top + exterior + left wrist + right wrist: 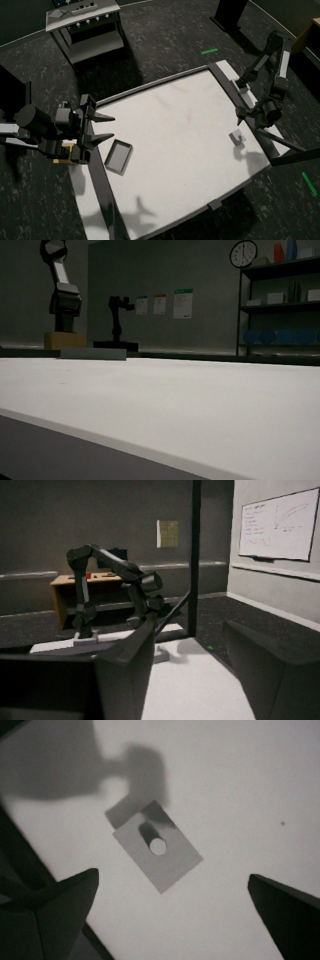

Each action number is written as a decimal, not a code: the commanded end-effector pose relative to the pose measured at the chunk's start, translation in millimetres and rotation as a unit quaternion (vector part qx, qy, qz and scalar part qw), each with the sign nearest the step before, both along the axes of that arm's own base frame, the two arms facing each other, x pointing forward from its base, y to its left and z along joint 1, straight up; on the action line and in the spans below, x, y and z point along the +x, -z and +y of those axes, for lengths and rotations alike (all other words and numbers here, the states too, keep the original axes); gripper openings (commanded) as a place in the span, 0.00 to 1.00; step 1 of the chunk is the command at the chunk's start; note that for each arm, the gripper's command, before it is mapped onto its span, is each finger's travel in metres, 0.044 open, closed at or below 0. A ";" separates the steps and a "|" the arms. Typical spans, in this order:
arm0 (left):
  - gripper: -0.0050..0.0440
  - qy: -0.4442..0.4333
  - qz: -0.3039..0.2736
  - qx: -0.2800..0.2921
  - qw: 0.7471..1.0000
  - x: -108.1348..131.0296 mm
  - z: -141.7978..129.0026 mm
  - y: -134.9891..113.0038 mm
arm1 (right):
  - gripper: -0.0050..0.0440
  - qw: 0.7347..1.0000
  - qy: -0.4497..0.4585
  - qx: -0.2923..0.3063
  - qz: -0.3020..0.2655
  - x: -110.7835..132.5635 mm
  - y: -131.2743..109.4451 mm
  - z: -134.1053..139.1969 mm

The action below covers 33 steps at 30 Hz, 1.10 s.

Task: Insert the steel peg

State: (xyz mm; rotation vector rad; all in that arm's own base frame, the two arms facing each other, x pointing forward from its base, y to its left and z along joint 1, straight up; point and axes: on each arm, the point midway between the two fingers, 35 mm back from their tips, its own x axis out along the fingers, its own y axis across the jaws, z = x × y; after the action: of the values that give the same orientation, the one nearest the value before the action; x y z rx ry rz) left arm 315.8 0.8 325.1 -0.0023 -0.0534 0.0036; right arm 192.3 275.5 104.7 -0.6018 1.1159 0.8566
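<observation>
The small grey block [237, 136] sits on the white table near its right edge. In the right wrist view the block [159, 847] has a pale round end [157, 846] with a dark side in the middle of its top; it looks like the steel peg standing in the hole. No loose peg shows anywhere on the table. My right gripper [241, 117] hovers just above the block, open and empty, its fingers wide on either side. My left gripper [113, 127] is at the table's left edge, far from the block, with its fingers apart and nothing between them.
A shallow grey tray [118, 156] lies near the left gripper and also shows in the exterior view [93, 353]. A yellow box [64, 152] is under the left arm. Dark frame rails run along the table's left and right sides. A shelf cart [85, 28] stands beyond the table.
</observation>
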 end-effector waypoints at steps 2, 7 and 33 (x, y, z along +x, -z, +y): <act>0.51 0.004 -0.001 0.003 1.000 -1.2 -1.7 1.4 | 1.00 0.999 0.019 0.022 -0.029 5.2 -16.9 -10.8; 0.51 0.002 -0.006 0.001 1.000 -1.3 -0.8 -4.2 | 1.00 0.997 0.040 0.038 -0.061 11.2 -29.6 -27.1; 0.51 0.002 -0.006 0.001 1.000 -1.3 -0.8 -4.2 | 1.00 0.813 0.319 0.234 -0.427 94.6 -173.3 -223.4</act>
State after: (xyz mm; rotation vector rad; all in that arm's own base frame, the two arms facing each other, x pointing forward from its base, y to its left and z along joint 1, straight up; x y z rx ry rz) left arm 315.8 0.8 324.6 -0.0023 -0.0530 0.0036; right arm 272.9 74.1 265.7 -0.1706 0.2824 0.2258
